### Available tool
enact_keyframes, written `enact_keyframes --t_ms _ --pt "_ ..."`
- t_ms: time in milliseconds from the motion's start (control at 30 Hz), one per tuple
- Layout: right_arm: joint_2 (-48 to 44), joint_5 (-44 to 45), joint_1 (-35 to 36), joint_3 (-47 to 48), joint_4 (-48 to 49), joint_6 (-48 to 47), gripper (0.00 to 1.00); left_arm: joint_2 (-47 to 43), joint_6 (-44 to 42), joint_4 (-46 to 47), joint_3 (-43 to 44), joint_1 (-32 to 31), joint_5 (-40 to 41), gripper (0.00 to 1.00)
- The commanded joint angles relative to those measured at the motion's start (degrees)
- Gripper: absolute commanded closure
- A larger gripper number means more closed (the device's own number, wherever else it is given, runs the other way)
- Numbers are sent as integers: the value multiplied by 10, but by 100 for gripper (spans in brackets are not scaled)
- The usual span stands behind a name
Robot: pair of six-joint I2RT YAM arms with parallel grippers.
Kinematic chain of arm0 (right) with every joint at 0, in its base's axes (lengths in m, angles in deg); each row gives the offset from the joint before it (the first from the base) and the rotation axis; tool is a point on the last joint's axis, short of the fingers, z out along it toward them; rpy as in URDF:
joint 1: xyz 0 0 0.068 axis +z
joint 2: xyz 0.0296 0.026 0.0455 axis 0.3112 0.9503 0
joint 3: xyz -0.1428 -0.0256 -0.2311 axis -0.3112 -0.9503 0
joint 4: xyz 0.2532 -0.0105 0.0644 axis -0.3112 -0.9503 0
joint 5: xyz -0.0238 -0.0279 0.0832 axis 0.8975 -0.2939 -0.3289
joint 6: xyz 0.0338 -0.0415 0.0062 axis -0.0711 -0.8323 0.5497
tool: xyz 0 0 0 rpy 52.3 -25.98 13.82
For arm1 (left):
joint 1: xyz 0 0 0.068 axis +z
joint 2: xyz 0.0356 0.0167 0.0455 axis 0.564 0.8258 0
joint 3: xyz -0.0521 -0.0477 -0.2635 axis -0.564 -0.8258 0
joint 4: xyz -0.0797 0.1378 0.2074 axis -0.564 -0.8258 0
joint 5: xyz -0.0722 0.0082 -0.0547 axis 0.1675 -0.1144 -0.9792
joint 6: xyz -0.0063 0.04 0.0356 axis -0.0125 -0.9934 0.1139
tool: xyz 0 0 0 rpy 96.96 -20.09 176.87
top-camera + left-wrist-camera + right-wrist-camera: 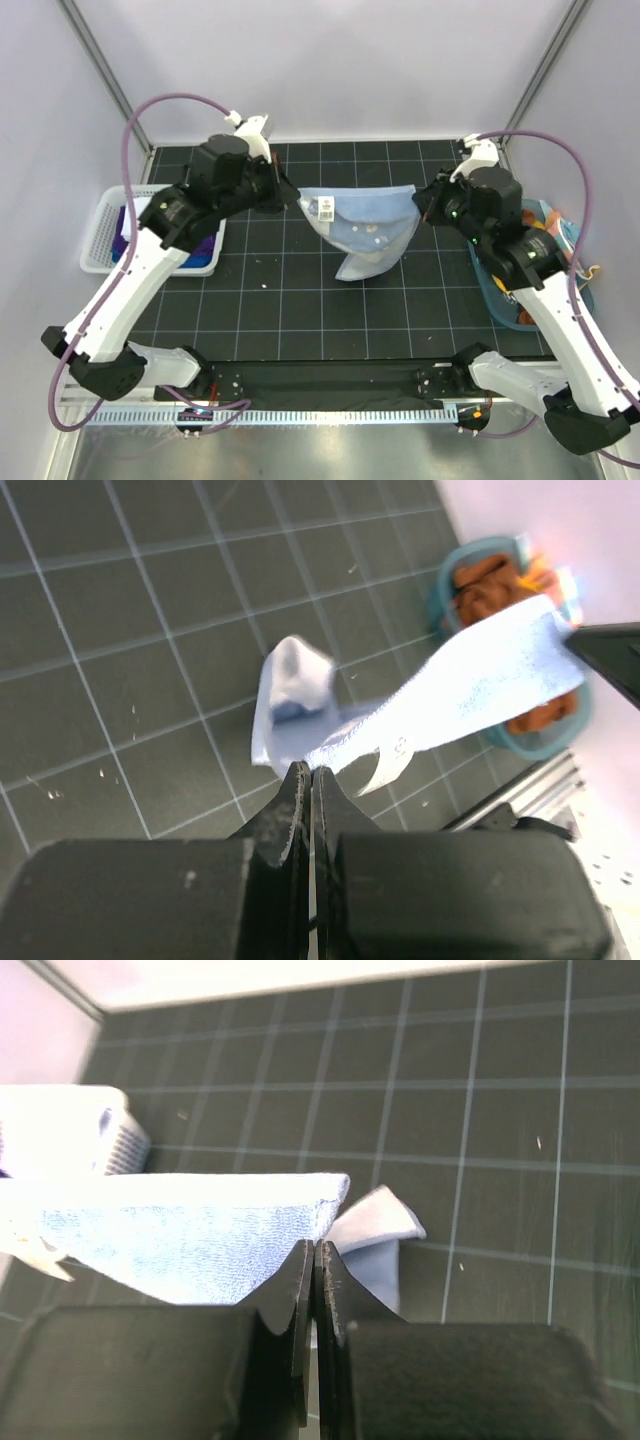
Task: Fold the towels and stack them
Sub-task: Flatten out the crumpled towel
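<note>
Blue towel (pixel 365 225) hangs stretched above the middle of the mat (pixel 270 300).
Left gripper (pixel 297 200) and right gripper (pixel 421 206) each pinch a corner; basket (pixel 95 240) at the mat's left holds purple towels (pixel 200 252), perhaps blue too; tub (pixel 497 285) at its right, rust towels (pixel 540 245).

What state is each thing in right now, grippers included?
Blue towel: unfolded, stretched between both grippers, lower part sagging.
Left gripper: shut on one towel corner.
Right gripper: shut on the opposite corner.
Basket: upright, holds purple cloth.
Tub: upright, holds orange cloth.
</note>
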Motion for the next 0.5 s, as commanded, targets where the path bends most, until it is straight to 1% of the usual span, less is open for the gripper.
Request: enact_keyframes --t_ms 0,100,200,233,467 --pt "-17 -43 -4 56 -13 -33 99 -14 -49 -67 88 -10 -32 100" --pt "-28 -70 -3 84 -23 -34 99 -14 -49 -90 141 -20 -41 100" --pt "-32 -75 -3 107 -39 -30 99 -20 -42 -98 163 -25 -38 100" --pt "-33 -96 -3 110 -40 -29 99 -24 -41 -95 171 -26 -38 100" --pt "-41 -116 -3 142 -53 -23 99 -37 -28 -93 207 -26 -19 100"
